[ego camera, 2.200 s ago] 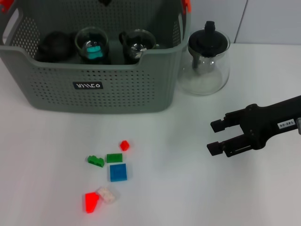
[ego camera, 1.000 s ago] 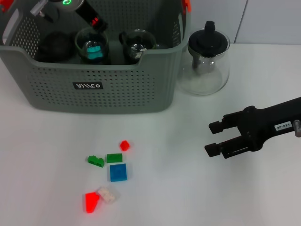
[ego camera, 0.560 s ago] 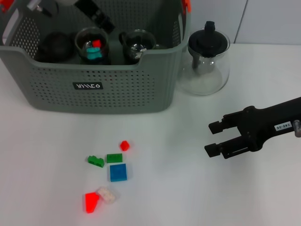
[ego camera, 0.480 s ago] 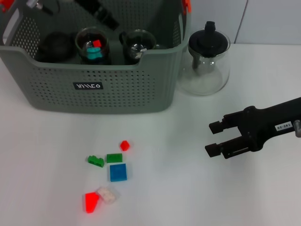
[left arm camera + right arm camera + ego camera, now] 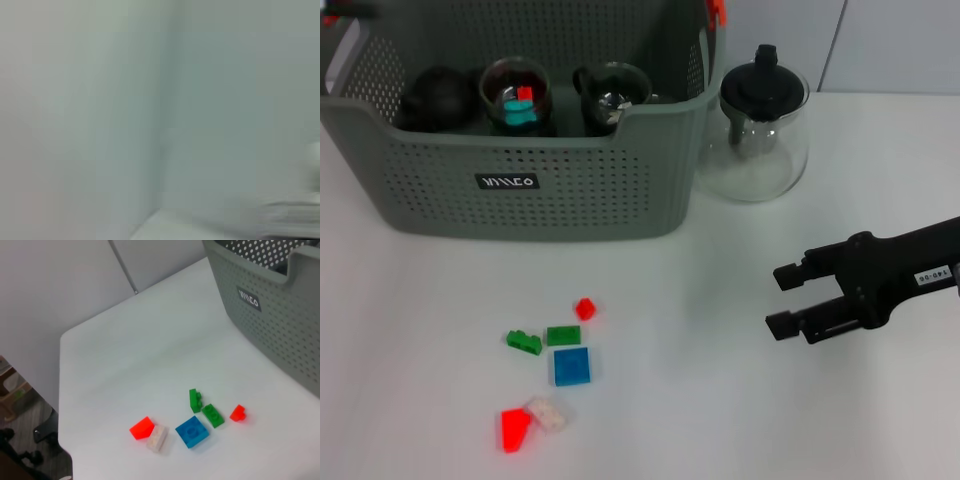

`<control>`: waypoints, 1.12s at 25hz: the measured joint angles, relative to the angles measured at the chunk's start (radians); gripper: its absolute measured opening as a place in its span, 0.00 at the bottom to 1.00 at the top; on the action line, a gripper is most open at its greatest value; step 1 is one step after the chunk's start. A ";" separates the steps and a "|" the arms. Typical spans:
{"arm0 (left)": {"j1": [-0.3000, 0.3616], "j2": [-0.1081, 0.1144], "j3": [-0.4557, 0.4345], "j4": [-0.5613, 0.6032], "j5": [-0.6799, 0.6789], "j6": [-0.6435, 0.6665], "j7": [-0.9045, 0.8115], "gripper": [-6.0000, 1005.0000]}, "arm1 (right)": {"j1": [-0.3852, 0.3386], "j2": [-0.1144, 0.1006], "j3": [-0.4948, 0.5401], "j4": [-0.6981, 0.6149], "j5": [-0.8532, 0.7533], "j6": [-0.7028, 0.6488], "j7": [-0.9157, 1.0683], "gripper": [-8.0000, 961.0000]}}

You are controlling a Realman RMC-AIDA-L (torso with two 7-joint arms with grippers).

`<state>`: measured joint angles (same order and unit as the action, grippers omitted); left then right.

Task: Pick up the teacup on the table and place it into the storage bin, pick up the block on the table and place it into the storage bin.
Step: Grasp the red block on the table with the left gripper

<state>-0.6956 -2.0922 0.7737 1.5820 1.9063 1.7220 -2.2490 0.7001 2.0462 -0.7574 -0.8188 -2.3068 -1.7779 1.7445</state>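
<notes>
The grey-green storage bin (image 5: pixel 520 200) stands at the back left of the table; its perforated wall also shows in the right wrist view (image 5: pixel 270 315). Inside it a glass teacup (image 5: pixel 515 95) holds a teal and a red block (image 5: pixel 525 93), beside a second glass cup (image 5: pixel 611 95) and a dark round thing (image 5: pixel 435 97). Several blocks lie on the table before the bin: a small red one (image 5: pixel 584 308) (image 5: pixel 238 413), two green (image 5: pixel 524 342), a blue (image 5: pixel 571 366) (image 5: pixel 192 431), a white (image 5: pixel 546 413) and a red wedge (image 5: pixel 514 428). My right gripper (image 5: pixel 775 300) hovers open at the right, well apart from them. The left gripper is out of view.
A glass teapot (image 5: pixel 763 125) with a black lid stands just right of the bin. The table's edge and corner (image 5: pixel 62 390) lie beyond the blocks in the right wrist view. The left wrist view shows only a blurred wall.
My left arm, above the bin a second ago, left a red block in the glass teacup and withdrew out of view. The right gripper drifted slightly right and down.
</notes>
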 joint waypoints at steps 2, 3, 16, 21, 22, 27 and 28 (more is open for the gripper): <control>0.068 0.005 -0.004 0.018 -0.133 0.075 0.073 0.88 | -0.001 -0.001 0.003 0.007 0.000 0.000 0.001 0.86; 0.115 0.002 -0.005 0.028 -0.193 0.152 0.137 0.88 | -0.002 -0.002 0.004 0.009 0.000 0.000 0.002 0.86; 0.254 -0.076 0.157 0.059 0.332 0.331 0.289 0.87 | -0.012 0.004 0.007 0.031 0.000 0.022 0.010 0.86; 0.249 -0.075 0.306 -0.030 0.546 0.280 0.296 0.87 | -0.013 0.002 0.007 0.031 0.001 0.026 0.010 0.86; 0.249 -0.076 0.339 -0.039 0.583 0.259 0.296 0.87 | -0.013 0.002 0.007 0.031 0.001 0.026 0.010 0.86; 0.259 -0.080 0.497 -0.067 0.729 0.168 0.266 0.87 | -0.009 0.001 0.007 0.031 0.003 0.028 0.011 0.86; 0.263 -0.081 0.532 -0.071 0.747 0.149 0.257 0.87 | -0.009 0.001 0.007 0.031 0.004 0.028 0.011 0.86</control>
<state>-0.4326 -2.1732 1.3060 1.5111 2.6532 1.8709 -1.9916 0.6913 2.0474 -0.7500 -0.7879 -2.3032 -1.7498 1.7559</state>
